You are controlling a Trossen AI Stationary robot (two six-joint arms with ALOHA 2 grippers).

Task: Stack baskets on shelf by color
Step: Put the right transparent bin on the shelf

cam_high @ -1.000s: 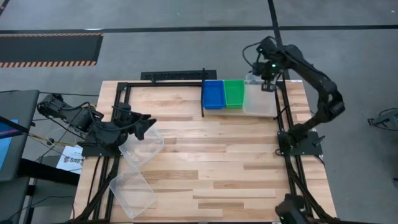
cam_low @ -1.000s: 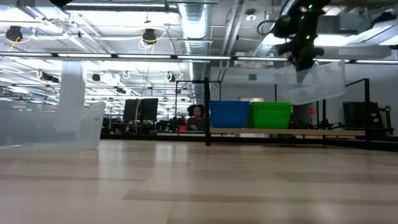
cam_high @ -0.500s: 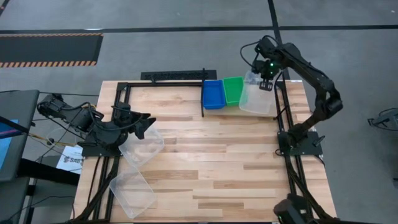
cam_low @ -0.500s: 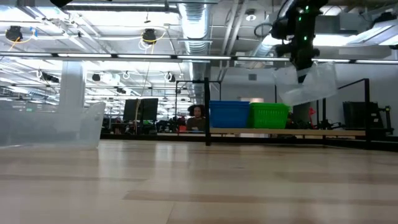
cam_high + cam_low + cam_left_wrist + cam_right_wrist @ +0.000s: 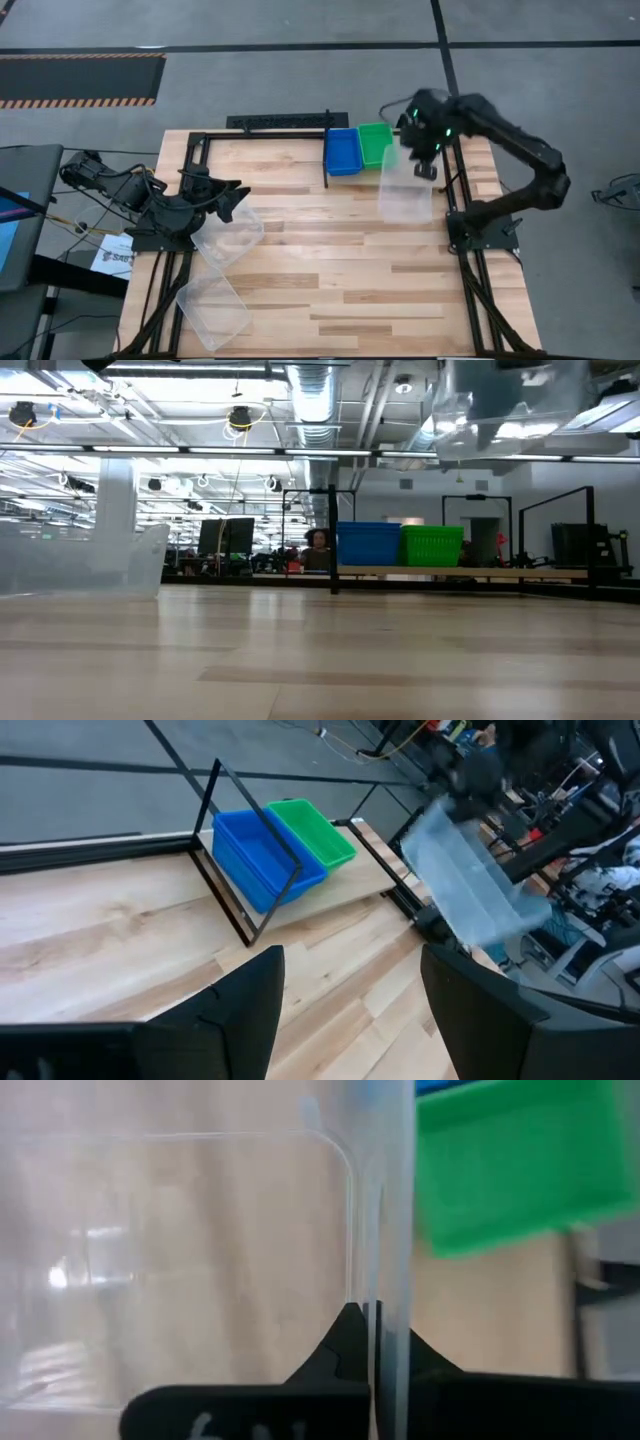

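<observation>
A blue basket (image 5: 343,150) and a green basket (image 5: 375,143) stand side by side on the light-wood shelf (image 5: 352,181) at the table's far side. They also show in the low view, blue (image 5: 370,543) and green (image 5: 432,545). My right gripper (image 5: 424,165) is shut on a clear basket (image 5: 405,188), held above the shelf's near right part. My left gripper (image 5: 238,200) is open and empty at the table's left, beside a second clear basket (image 5: 228,234). A third clear basket (image 5: 212,311) lies at the near left. My right gripper holds the clear basket by its far wall (image 5: 386,1250), near the right corner. It pinches the wall with one finger inside and one outside. The fingers (image 5: 345,1342) come from above, pointing down. The basket is lifted clear of the shelf and table, high in the low view (image 5: 500,410).
Thin black rails (image 5: 327,150) frame the shelf and stand up at its left end. Black frame bars (image 5: 452,190) run along the table's right and left edges. Bare planks (image 5: 340,260) fill the table's middle. A person (image 5: 318,547) shows far off in the room.
My right gripper has gone up and toward the table's near edge, a little to the left, carrying the clear basket away from the shelf's right end beside the green basket. The basket has risen well above the other baskets.
</observation>
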